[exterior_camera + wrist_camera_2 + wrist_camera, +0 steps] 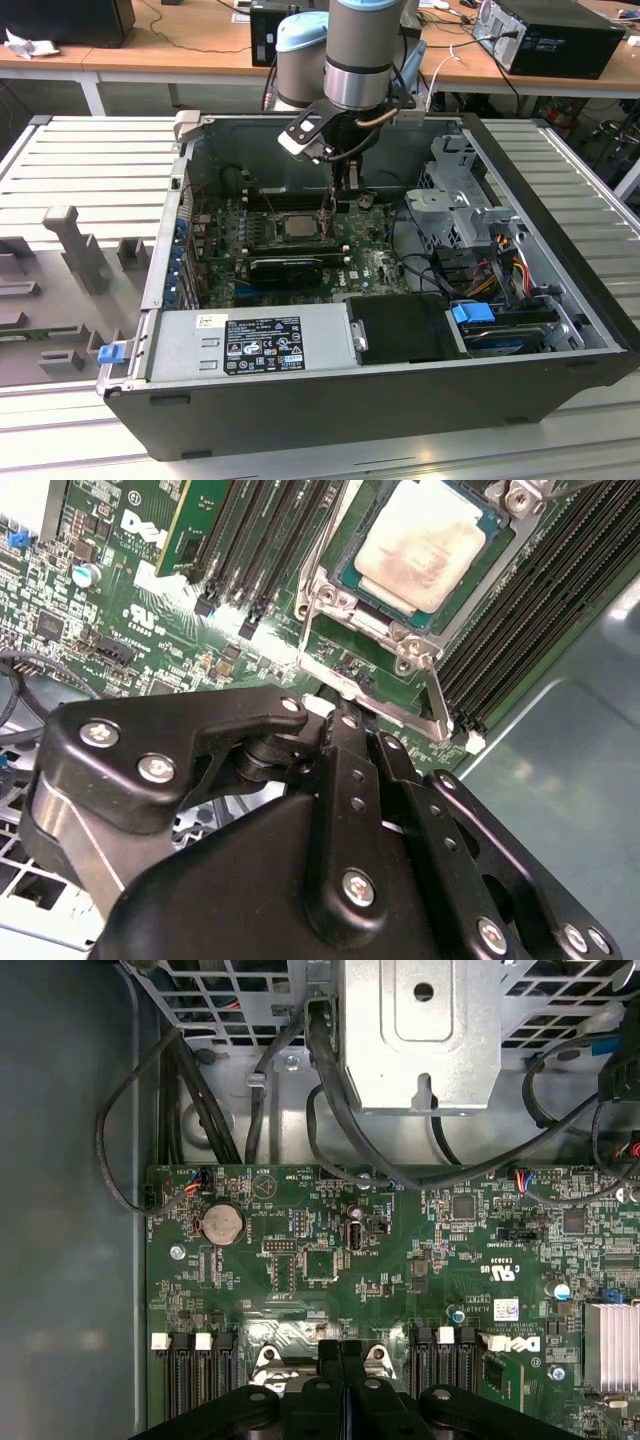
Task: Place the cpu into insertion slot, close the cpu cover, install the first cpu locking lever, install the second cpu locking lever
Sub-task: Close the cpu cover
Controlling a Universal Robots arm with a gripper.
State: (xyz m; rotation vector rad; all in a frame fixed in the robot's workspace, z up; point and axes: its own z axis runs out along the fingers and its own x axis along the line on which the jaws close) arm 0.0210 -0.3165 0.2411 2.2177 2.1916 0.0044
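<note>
The cpu [420, 545] lies flat in the insertion slot [270, 231] on the green board, its silvery top facing up. The cpu cover [335, 601] stands raised, clear of the chip's edges. The cover's silvery frame runs along the socket's near side, and a thinner lever [318, 570] runs along another side. My gripper [345, 715] is shut, with its black fingertips right at the raised cover; whether they touch it I cannot tell. In the exterior view the gripper [337, 205] hangs just to the right of the cpu [297, 226]. The first wrist view has the shut fingers [330, 1355] over the board.
Long black memory slots [250, 540] flank the socket on both sides. A metal drive cage [420, 1030] with dark cables stands beside the board. The power supply [250, 345] fills the case's near edge. A finned heat sink [612, 1345] rises from the board.
</note>
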